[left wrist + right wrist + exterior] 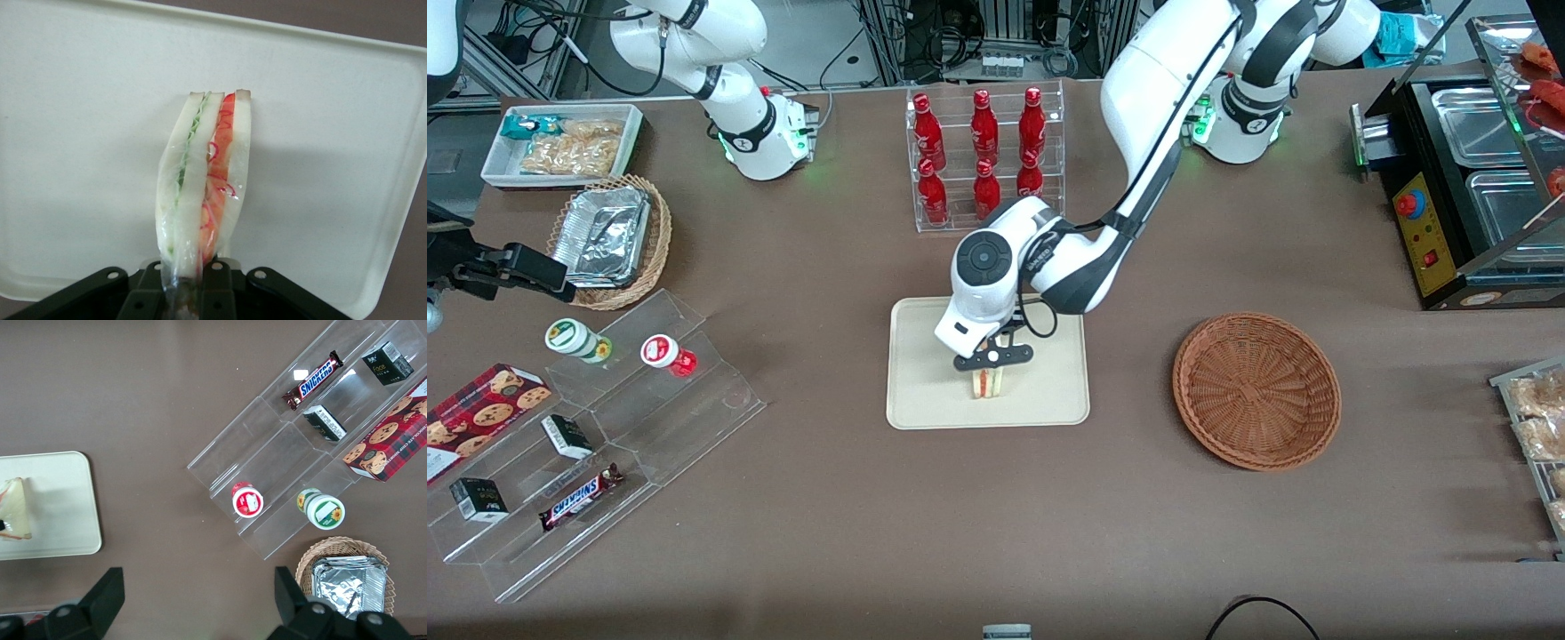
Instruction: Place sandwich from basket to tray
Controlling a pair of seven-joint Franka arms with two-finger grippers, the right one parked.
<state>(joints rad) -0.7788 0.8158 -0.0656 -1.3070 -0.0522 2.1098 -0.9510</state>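
Note:
The sandwich [987, 382] [203, 180] [15, 507], a plastic-wrapped white wedge with red and green filling, stands on edge over the middle of the cream tray [1049, 400] [87, 133] [60, 500]. My left gripper [989, 369] [183, 273] is shut on the sandwich's upper end, pinching bread and wrap between its black fingers. Whether the sandwich's lower edge touches the tray floor I cannot tell. The reddish-brown wicker basket [1256, 388] lies beside the tray, toward the working arm's end of the table, with nothing in it.
A clear rack of red bottles [985, 156] stands farther from the front camera than the tray. A stepped clear display [605, 444] with snacks and a lighter basket of foil trays [609, 240] lie toward the parked arm's end. A black food warmer [1467, 178] stands at the working arm's end.

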